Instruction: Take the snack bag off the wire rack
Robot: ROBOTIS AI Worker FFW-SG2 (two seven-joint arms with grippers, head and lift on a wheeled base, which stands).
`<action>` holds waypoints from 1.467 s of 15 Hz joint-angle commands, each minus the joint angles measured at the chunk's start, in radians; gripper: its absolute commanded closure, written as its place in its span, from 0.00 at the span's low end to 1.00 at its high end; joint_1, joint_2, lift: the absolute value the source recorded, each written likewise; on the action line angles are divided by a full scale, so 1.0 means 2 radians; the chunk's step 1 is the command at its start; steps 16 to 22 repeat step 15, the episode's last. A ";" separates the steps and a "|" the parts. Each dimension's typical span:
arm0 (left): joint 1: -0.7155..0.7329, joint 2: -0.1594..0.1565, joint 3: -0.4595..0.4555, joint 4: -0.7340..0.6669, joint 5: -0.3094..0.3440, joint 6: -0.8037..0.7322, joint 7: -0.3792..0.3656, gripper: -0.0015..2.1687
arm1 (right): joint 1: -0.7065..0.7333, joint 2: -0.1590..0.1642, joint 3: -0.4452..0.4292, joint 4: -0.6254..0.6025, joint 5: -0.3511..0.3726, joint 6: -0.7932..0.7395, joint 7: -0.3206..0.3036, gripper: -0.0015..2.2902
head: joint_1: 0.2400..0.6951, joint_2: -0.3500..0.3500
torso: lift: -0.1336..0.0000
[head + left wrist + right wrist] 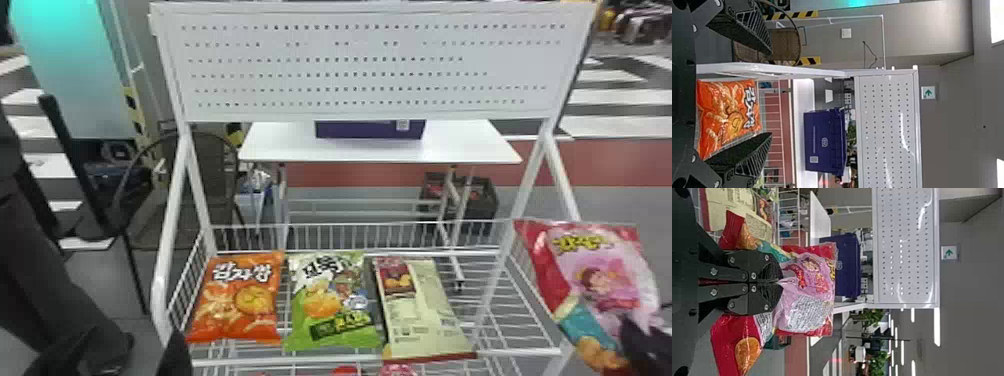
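Here's the snack bag [600, 280], pink and red, up off the wire rack [310, 359] and out at its right side, hanging in the right gripper [631, 327]! And look at that grip: the fingers are closed right together, pinching the wrapper, with the plastic creasing around their tips and the bag bulging out on both sides. It hangs close to upright, with a slight lean, printed front towards the head camera. Whether it touches the rack's side, I can't tell.

Over to the left gripper [136, 334], at the near left corner of the rack: fingers spread wide, holding nothing, with the orange bag [237, 300] lying beyond them.

Now along the rack, left to right: that orange bag, then a green one [332, 305] just beside it, then a pale bag [420, 310] lying back side up, close by the green. Down below, red and pink packets [397, 370] peek through at the front. The white pegboard [350, 82] rises above it all, and behind stands a white desk [470, 147] carrying a purple box [365, 131], with a wicker chair [212, 200] off to its left.
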 commanded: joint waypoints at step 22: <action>-0.010 0.001 0.001 0.002 0.002 0.005 0.000 0.08 | -0.012 0.002 0.023 0.004 0.023 -0.015 -0.005 0.94 | 0.57 0.50 | 1.00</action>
